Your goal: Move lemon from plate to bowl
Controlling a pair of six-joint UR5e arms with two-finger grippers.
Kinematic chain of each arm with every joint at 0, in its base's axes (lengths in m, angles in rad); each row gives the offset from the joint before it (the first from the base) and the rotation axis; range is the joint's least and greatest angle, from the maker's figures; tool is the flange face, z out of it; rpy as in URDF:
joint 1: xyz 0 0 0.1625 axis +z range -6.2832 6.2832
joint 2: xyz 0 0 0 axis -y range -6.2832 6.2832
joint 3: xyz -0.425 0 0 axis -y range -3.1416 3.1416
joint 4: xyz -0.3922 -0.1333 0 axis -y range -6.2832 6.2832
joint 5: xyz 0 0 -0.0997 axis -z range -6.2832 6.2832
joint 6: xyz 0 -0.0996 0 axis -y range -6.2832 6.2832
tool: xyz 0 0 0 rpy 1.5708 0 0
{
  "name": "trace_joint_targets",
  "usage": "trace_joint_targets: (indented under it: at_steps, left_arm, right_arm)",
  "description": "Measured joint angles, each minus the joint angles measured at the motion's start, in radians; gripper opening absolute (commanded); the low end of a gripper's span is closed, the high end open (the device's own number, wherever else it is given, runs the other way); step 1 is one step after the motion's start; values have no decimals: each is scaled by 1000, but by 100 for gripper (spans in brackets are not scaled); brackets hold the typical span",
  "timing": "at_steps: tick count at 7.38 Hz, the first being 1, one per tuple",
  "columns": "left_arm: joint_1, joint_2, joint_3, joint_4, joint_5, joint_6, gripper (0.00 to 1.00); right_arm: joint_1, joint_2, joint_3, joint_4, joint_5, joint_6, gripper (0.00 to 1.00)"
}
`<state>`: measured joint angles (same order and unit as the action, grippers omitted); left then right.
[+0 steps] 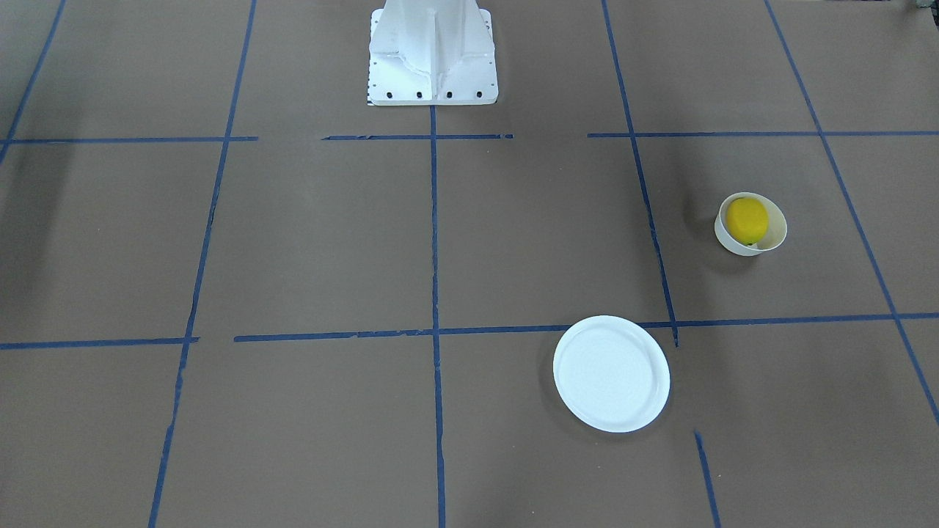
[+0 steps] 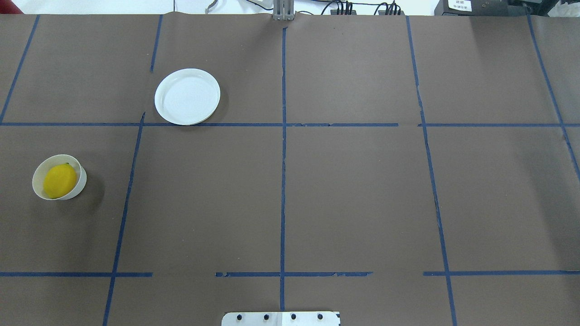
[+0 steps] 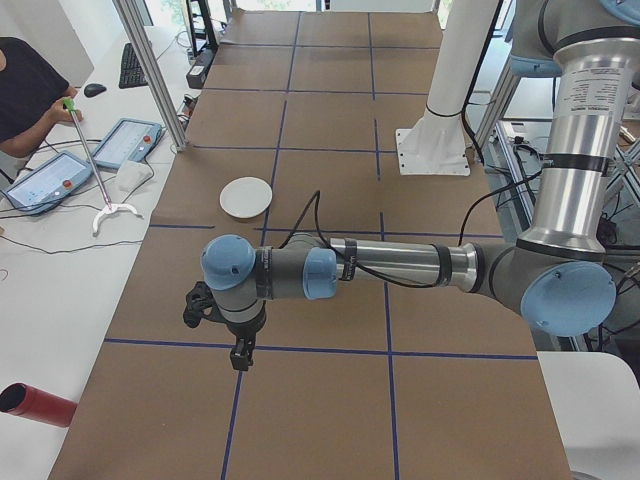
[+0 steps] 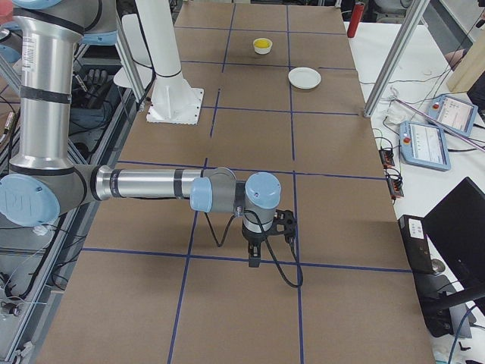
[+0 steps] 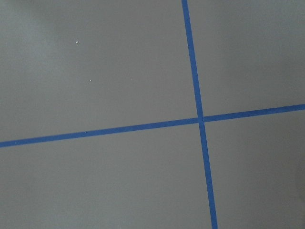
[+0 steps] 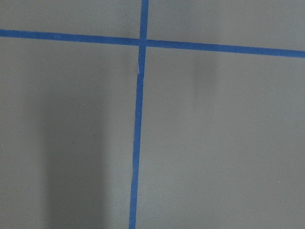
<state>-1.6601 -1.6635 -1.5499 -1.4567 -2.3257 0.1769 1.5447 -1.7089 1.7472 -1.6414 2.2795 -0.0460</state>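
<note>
Counted on the desk [image 1: 330, 242]:
One lemon [image 1: 747, 220], one bowl [image 1: 733, 243], one plate [image 1: 611, 373]; one left arm [image 3: 400, 265], one right arm [image 4: 144, 183].

The bench [image 2: 353, 190] is matt brown paper, lined with smooth blue tape [image 2: 282, 181]. Plate [image 2: 187, 96] and bowl [image 2: 38, 179] look like smooth white plastic; the lemon [image 2: 59, 181] is smooth-skinned.

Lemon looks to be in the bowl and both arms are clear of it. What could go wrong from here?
1. The glossy yellow lemon nearly fills the small deep white bowl, so a bump on a later arm move might tip the bowl or roll the fruit out.
2. Both wrist views show only the taped brown table, so there is no close look to confirm that the lemon sits settled.
</note>
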Motion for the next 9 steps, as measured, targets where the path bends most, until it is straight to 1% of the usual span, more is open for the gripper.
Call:
trace_joint_targets:
  at_steps: [1, 3, 4, 6, 9]
  left_arm:
    - [-1, 21, -26, 26, -1, -3, 100]
    - [0, 92, -98, 36, -1, -1, 100]
    - [1, 111, -118, 36, -2, 0, 100]
    - [5, 105, -133, 39, -4, -3, 100]
    - [7, 55, -117, 38, -2, -1, 100]
  right_arm:
    - [0, 0, 0, 0, 0, 0, 100]
    - [0, 0, 0, 0, 0, 0, 100]
    - [0, 0, 0, 0, 0, 0, 100]
    - [0, 0, 0, 0, 0, 0, 100]
    - [0, 0, 0, 0, 0, 0, 100]
